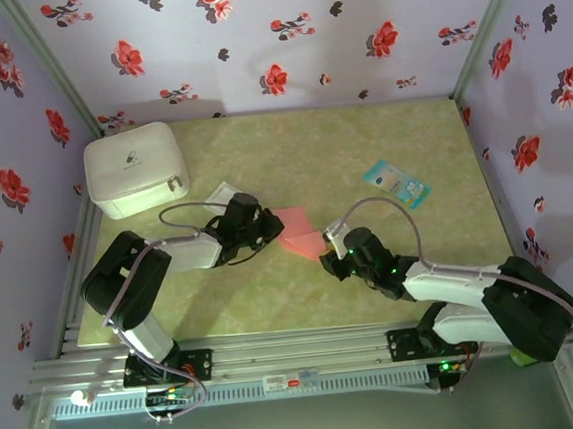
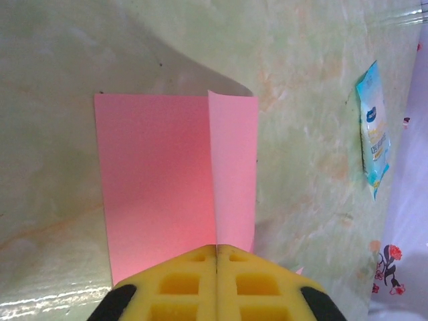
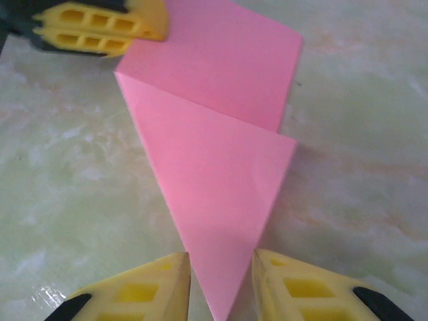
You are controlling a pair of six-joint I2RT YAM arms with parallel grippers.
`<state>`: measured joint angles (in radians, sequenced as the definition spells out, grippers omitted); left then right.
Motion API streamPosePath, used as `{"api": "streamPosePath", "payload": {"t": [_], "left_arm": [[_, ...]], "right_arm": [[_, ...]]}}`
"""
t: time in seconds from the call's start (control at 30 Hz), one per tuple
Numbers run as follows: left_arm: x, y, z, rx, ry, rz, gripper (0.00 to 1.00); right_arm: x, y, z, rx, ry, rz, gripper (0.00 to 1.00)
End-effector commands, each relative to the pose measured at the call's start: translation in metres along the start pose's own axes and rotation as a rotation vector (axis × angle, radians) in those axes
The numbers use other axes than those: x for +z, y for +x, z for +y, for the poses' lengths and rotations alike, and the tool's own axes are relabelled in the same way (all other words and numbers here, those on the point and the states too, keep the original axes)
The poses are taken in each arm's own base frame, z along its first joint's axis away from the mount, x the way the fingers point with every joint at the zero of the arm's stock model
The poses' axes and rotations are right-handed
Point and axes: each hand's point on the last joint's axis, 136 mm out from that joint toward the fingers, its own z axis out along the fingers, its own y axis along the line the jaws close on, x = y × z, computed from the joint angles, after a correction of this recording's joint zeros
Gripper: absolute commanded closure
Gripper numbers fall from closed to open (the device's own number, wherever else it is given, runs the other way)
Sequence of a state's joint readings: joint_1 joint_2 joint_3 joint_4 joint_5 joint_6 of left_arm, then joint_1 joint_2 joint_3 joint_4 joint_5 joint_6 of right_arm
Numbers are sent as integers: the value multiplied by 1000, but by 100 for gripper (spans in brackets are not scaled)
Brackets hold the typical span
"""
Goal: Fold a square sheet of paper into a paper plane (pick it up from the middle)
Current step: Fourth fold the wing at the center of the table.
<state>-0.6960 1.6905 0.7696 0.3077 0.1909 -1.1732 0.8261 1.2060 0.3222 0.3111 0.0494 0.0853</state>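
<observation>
square sheet of paper [image 2: 160,180]: thin matt pink paper, smooth, sharply creased | counter [image 2: 60,67]: glossy marbled green, smooth | left tool [image 2: 217,254]: matt yellow gridded plastic | packet [image 2: 373,127]: shiny film

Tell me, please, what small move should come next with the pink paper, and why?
Probably close the right hand on the pointed tip of the pink paper. It stands open astride that tip, while the left hand is shut on the far edge, so both ends could then be held for creasing.

Lab booth w/ floral walls [image 1: 281,34]
</observation>
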Motion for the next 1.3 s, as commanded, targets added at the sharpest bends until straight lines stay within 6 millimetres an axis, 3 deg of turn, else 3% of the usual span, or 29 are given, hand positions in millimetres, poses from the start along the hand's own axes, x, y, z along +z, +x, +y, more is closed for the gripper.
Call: {"api": "streamPosePath", "payload": {"t": [0.0,0.53,1.27], "left_arm": [[-4,-9,-17,4,14,-27,98],[-3,-5,-24,-8,30,5,97],[-2,-5,-23,-9,25,12,97]], "right_arm": [[6,-25,2,-192,69,-81,68],[38,-14,1,-307,146,-26,68],[41,0,3,-220,125,0,84]]}}
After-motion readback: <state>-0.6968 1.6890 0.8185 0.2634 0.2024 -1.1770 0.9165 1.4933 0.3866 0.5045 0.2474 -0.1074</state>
